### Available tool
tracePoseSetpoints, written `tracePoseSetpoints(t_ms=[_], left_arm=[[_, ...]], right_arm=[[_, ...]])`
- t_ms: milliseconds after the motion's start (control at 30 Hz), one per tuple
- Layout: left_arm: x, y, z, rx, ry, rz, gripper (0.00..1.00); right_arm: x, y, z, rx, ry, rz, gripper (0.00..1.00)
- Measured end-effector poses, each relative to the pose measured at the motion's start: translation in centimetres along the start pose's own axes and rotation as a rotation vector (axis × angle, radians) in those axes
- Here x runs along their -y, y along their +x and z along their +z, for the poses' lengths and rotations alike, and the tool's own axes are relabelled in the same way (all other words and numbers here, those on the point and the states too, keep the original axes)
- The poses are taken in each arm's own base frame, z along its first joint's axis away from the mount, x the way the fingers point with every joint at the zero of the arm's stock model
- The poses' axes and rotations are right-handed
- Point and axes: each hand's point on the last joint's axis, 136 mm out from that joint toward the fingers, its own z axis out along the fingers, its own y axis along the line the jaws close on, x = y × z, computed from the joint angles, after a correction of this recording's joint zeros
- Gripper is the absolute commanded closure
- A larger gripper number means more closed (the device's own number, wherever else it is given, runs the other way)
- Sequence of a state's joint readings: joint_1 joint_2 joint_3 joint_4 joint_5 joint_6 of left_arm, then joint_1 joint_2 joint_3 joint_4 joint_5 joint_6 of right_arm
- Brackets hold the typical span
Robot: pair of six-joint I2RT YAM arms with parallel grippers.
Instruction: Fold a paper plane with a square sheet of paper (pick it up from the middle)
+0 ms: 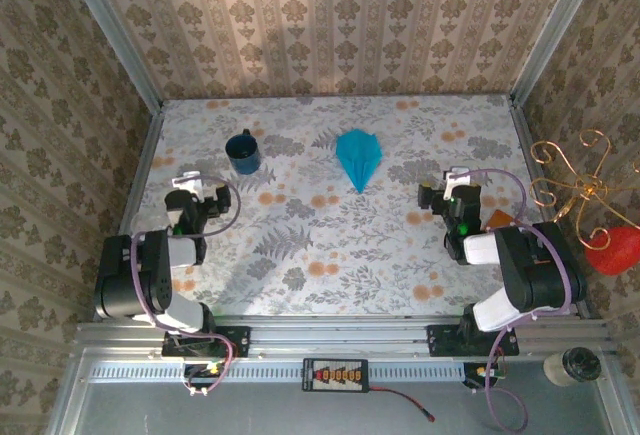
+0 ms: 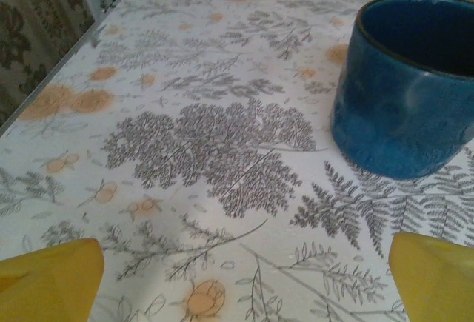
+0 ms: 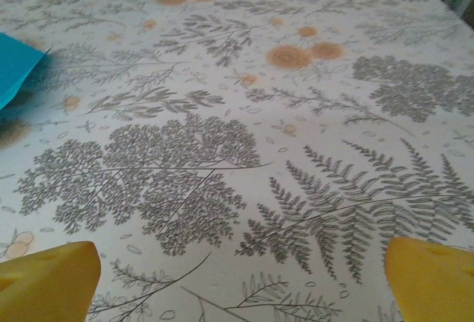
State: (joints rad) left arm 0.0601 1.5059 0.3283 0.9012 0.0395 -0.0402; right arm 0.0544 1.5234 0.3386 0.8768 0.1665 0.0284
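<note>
A: Patterned wallpaper is wrapping round three sides, and the floral worktop (image 1: 330,255) is taking up the middle of the overhead view. Where is the paper lying?

B: The paper plane (image 1: 358,158) is lying flat in the upper middle of the frame, already a pointed dart, with its nose aiming toward the bottom edge. A turquoise corner of it is also peeking in at the upper left of the right wrist view.

A: And the arms?

B: The left pincer (image 1: 188,187) is sitting at centre left and the right pincer (image 1: 452,187) at centre right. Both are spread wide, gripping nothing, and well apart from the plane.

A: So what is this step asking for?

B: I'm judging the folding as done, so it is calling for leaving the dart alone. Any move should be going high and slow, brushing neither the light paper nor the dark blue mug (image 1: 244,152) just above the left pincer.

A: Is any writing showing?

B: Nothing is reading legibly. The small black box (image 1: 340,376) at the bottom edge is showing orange sockets but no label I can make out.
</note>
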Motion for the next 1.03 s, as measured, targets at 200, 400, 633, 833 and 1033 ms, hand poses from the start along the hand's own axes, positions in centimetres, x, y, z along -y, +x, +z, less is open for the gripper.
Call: tracePoseSetpoints(t_ms=[200, 400, 633, 833, 1033], left_arm=[[0.7, 0.1, 0.6, 0.0, -0.003, 0.034, 0.0], [1.8, -1.0, 1.0, 0.021, -0.022, 0.089, 0.0], [1.2, -1.0, 1.0, 0.017, -0.054, 0.1, 0.0], [1.4, -0.9, 1.0, 0.013, -0.049, 0.104, 0.0], [1.5, -1.0, 1.0, 0.013, -0.037, 0.103, 0.0]], right_arm=[[0.1, -2.4, 0.9, 0.037, -0.034, 0.019, 0.0], [-0.1, -2.3, 1.0, 0.027, -0.048, 0.019, 0.0], [-0.3, -2.1, 1.0, 0.021, -0.059, 0.018, 0.0], [-0.3, -2.1, 1.0, 0.021, -0.059, 0.018, 0.0], [-0.3, -2.1, 1.0, 0.021, -0.059, 0.018, 0.0]])
